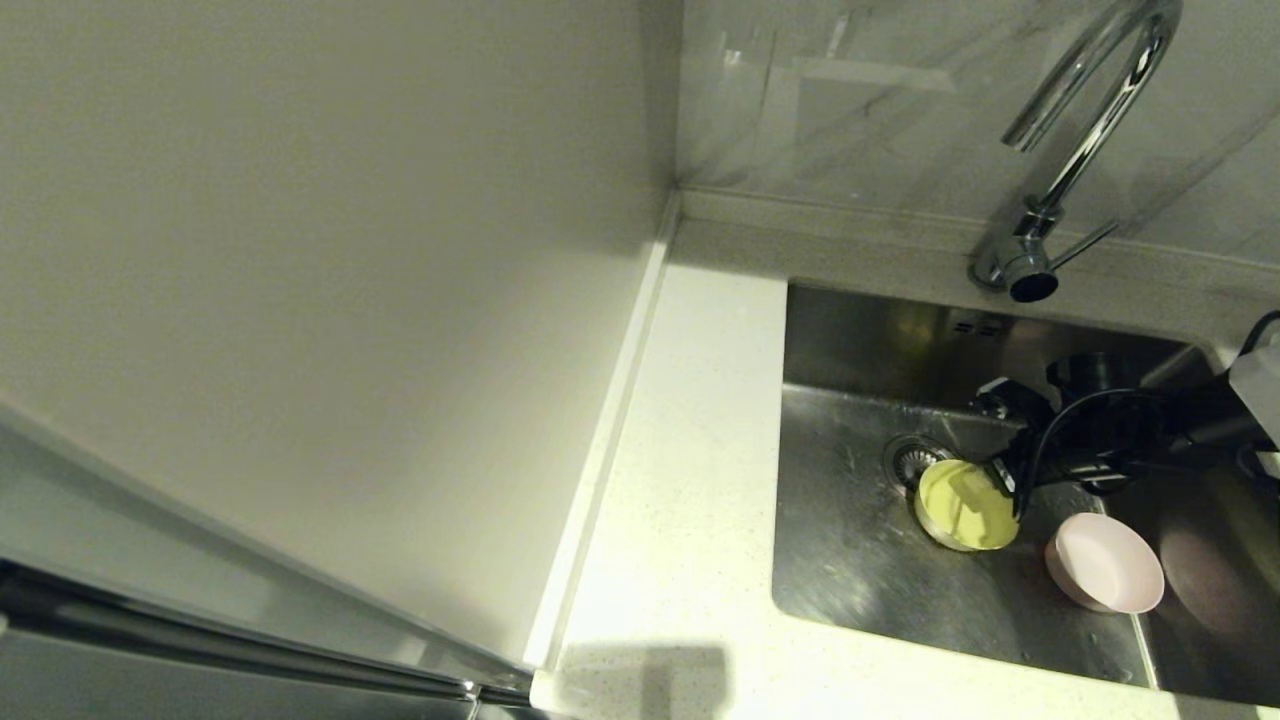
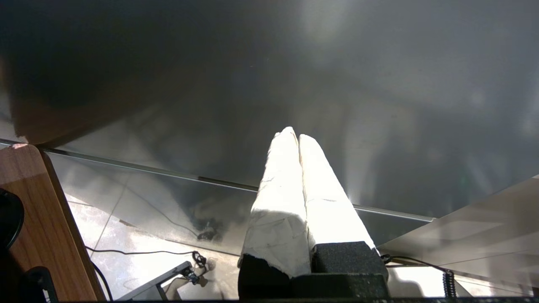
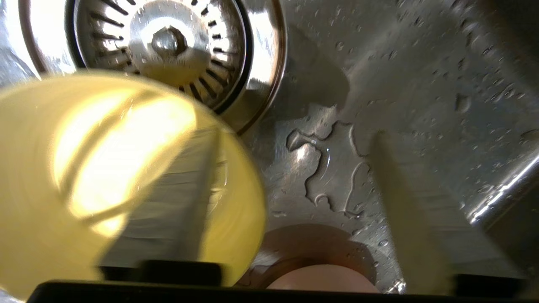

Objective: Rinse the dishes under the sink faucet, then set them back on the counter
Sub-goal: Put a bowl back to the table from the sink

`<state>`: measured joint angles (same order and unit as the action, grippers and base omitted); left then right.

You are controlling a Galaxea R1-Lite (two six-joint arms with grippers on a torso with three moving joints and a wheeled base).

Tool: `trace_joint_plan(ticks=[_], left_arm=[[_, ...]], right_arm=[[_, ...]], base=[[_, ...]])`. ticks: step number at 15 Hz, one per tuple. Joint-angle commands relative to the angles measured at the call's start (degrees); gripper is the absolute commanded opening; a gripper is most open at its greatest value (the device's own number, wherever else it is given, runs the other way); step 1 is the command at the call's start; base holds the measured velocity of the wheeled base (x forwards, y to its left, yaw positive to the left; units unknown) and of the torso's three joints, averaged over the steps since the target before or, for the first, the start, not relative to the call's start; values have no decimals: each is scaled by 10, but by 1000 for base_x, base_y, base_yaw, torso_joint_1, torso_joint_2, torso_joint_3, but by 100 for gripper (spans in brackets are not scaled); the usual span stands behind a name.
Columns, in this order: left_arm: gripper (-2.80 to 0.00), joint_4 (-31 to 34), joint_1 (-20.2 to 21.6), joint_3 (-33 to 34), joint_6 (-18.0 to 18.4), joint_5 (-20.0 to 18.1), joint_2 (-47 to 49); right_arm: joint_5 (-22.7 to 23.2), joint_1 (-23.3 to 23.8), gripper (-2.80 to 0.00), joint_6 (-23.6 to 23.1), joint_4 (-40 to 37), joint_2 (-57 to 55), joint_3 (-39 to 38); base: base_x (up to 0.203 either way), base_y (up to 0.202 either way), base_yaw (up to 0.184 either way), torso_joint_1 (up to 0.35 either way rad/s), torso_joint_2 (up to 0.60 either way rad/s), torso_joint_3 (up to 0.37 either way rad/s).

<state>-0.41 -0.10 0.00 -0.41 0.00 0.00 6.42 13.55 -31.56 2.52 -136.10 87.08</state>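
— Well, where is the right pincer (image 1: 1003, 478) placed relative to the drain (image 1: 908, 458)?

— Just beside it, low inside the sink (image 1: 860, 560). Its fingers are spread, one of them (image 3: 202, 189) seen inside the yellow-green bowl (image 1: 965, 505) and the other (image 3: 404, 202) well outside the rim, so nothing is clamped yet. The bowl is tilted and lies partly over the drain; the pink bowl (image 1: 1105, 562) is found farther from the drain, near the sink's side wall. A grey-blue bowl cannot be made out.

— What could be expected to go wrong?

— The steel is wet — droplets and a small puddle are seen beside the drain — so the bowl could be pushed across the slick floor instead of being pinched, or be let slip if only a thin edge is caught. It could also be knocked into the pink bowl.

— And the surroundings?

— The faucet (image 1: 1085, 130) is mounted behind the drain, no water seen running. A white speckled tabletop (image 1: 690, 480) is laid beside the sink, bounded by a plain wall panel (image 1: 300, 250). The left pincer (image 2: 293, 135) is parked away from the sink, fingers pressed together on nothing.
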Motion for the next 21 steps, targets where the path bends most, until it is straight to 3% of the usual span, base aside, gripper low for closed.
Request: trace_joint_plan(ticks=[1,13,21], left_arm=[[-280,0,0,2,0,0,0],[-280,0,0,2,0,0,0],[-280,0,0,2,0,0,0]], right_arm=[[1,1,-280,-3,0,-6,-1],[4,22,-280,-2,3,11,-3],[3,71,-280,2,-1,227,-142]], base=[[0,0,0,0,0,0],[0,0,0,0,0,0],[0,0,0,0,0,0]])
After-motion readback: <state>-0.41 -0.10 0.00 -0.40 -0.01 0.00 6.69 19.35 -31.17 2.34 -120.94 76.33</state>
